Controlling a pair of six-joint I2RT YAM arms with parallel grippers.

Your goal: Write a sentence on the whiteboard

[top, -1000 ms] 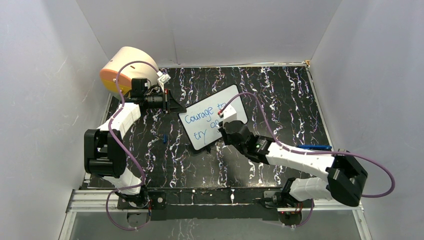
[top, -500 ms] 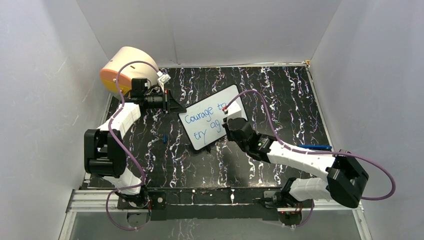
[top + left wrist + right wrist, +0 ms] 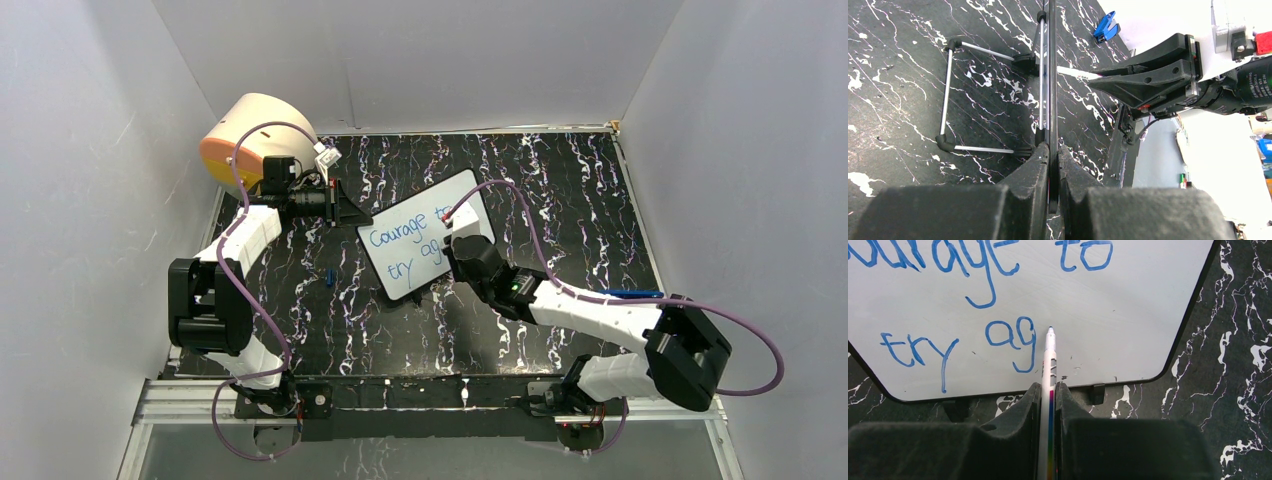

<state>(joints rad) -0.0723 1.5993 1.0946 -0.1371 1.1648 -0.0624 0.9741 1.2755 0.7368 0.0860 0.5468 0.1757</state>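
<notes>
At the whiteboard, my right tool pinches a marker, tip beside "ag". My left tool clamps its rim.

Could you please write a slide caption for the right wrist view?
Right gripper holds a marker, its tip just after "ag" in the unfinished sentence on the whiteboard.

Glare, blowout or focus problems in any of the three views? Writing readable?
Top external: even light, no glare on the whiteboard, sentence small but legible, partly hidden by the right arm. Left wrist: upper right blown out white; left gripper dark, little detail, board seen edge-on. Right wrist: letters and marker tip sharp, only a faint sheen on the board.
</notes>
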